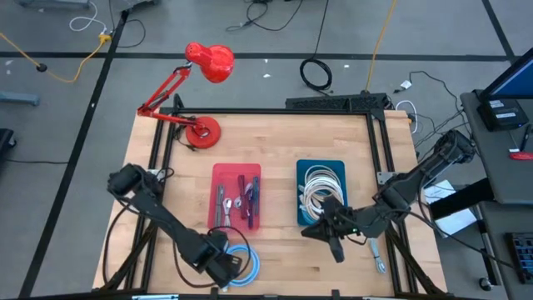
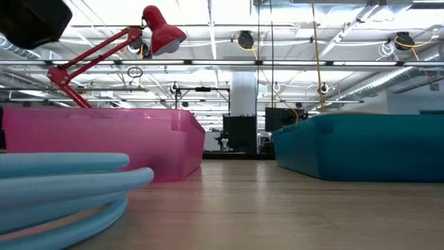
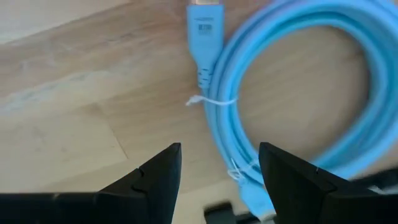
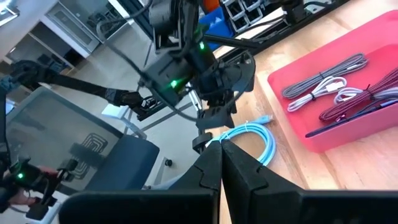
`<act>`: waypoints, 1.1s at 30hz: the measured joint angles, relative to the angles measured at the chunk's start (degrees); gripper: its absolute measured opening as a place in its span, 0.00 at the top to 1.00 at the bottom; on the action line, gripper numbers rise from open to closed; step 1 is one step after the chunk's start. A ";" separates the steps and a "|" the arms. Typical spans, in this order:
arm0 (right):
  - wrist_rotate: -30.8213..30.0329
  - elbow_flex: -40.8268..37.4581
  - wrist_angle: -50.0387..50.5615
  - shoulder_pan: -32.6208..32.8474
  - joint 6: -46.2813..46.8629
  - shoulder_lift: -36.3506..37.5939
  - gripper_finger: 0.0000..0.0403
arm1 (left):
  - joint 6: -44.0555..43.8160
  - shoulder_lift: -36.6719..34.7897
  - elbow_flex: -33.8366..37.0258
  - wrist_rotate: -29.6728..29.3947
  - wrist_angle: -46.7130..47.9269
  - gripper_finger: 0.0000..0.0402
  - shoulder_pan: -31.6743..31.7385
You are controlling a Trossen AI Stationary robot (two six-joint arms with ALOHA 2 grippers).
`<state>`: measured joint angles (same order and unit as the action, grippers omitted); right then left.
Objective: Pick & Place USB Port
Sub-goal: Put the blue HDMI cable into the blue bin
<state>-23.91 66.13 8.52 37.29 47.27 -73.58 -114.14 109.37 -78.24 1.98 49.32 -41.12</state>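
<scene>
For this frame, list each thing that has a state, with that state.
Left gripper: open, over the coiled light-blue cable, not gripping it.
Right gripper: shut, empty, by the teal bin.
Coiled light-blue cable: tied, flat on the wooden table.
Pink bin: holds cables.
Teal bin: holds white cables.
Red desk lamp: upright.

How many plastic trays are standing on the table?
2. The pink tray sits mid-table beside the teal tray, which is nearer the right arm. Both hold cables; none seems hidden.
</scene>
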 joint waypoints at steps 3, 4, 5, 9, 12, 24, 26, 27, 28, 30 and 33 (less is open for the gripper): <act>0.10 0.00 -0.08 -0.39 0.00 0.00 1.00 | 0.09 1.20 -0.02 0.58 -0.19 0.46 0.10; 0.12 0.00 -0.08 -0.54 0.00 0.00 1.00 | 0.34 1.66 -0.02 0.69 -0.44 0.46 0.28; 0.14 0.00 -0.12 -0.58 0.00 0.00 1.00 | 0.74 2.12 -0.02 0.92 -0.78 0.46 0.48; 0.18 -0.02 -0.12 -0.63 -0.02 0.00 1.00 | 2.22 3.96 -0.02 1.38 -4.31 0.46 1.68; 0.18 -0.02 -0.12 -0.63 0.00 0.00 1.00 | 3.33 6.41 -0.18 4.26 -5.48 0.46 2.51; 0.16 -0.02 -0.52 -0.06 0.84 0.00 1.00 | 6.56 7.86 -0.09 7.93 -5.29 0.88 3.30; 0.20 -0.02 -0.58 -0.08 1.29 0.00 1.00 | 6.07 6.35 -0.03 5.63 -5.09 0.88 3.03; 0.22 -0.02 -0.58 -0.08 1.33 0.00 1.00 | 5.40 5.66 0.12 4.55 -4.59 0.88 2.96; 0.54 -0.02 -0.57 -0.08 1.62 0.00 1.00 | 4.92 4.64 0.27 3.18 -4.06 0.88 2.81; 1.56 -0.02 -0.60 -0.31 2.54 -0.02 1.00 | 3.35 1.41 0.28 -0.73 -3.78 0.88 2.10; 1.34 -0.02 -0.63 -0.94 4.38 -0.02 0.98 | 0.68 -3.56 -1.53 -8.21 -2.62 0.88 0.30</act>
<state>-22.57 66.11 7.90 36.35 51.65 -73.60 -113.45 105.81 -79.77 -6.22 46.70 -40.83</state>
